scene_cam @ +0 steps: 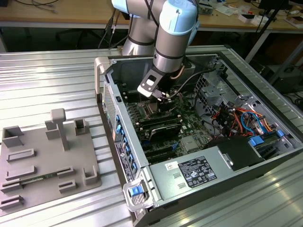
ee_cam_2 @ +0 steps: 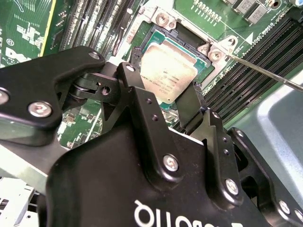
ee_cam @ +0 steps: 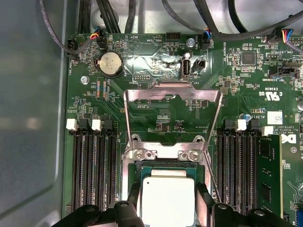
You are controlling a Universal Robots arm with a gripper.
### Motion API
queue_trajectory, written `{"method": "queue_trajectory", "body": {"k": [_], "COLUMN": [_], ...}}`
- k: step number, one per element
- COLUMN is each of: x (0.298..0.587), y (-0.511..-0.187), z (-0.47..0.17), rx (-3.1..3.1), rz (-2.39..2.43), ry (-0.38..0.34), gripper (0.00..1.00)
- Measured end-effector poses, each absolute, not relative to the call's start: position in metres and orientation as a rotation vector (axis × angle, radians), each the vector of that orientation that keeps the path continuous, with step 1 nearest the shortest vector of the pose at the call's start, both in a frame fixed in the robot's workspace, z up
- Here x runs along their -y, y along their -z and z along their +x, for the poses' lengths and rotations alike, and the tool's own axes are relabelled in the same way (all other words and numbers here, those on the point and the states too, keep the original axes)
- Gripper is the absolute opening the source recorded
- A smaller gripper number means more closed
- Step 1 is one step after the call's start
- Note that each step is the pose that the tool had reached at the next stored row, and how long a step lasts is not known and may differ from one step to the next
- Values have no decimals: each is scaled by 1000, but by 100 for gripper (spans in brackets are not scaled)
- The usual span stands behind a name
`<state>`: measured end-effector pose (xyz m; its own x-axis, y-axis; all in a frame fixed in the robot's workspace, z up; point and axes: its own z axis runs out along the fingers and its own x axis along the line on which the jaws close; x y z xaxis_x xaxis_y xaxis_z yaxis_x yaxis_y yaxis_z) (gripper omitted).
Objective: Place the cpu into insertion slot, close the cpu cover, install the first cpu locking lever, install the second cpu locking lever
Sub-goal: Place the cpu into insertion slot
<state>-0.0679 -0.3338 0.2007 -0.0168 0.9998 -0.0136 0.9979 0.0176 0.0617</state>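
The cpu (ee_cam: 168,198) is a silvery square chip lying in or just above the insertion slot (ee_cam: 163,169) on the green board. In both wrist views my gripper (ee_cam: 169,196) reaches down over it, with one black finger (ee_cam_2: 131,71) against each of two opposite sides of the cpu (ee_cam_2: 165,71). The cpu cover (ee_cam: 173,92), a silvery frame, is swung open away from the slot on its hinge (ee_cam: 163,154). A thin metal locking lever (ee_cam_2: 265,71) stands free beside the slot. In the exterior view my gripper (scene_cam: 158,97) is inside the open computer case (scene_cam: 265,156).
Long black memory slots (ee_cam: 92,170) flank the insertion slot on both sides. Cables (scene_cam: 232,118) and drive bays fill the case at the exterior view's right. A grey fixture plate (scene_cam: 42,156) lies on the ribbed metal table (scene_cam: 47,80) at the exterior view's left.
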Motion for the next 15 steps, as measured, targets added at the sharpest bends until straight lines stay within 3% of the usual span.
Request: {"method": "queue_trajectory", "body": {"k": [15], "x": [333], "y": [-198], "z": [-68], "rx": [-2208], "rz": [2159], "ry": [-54], "gripper": [55]}}
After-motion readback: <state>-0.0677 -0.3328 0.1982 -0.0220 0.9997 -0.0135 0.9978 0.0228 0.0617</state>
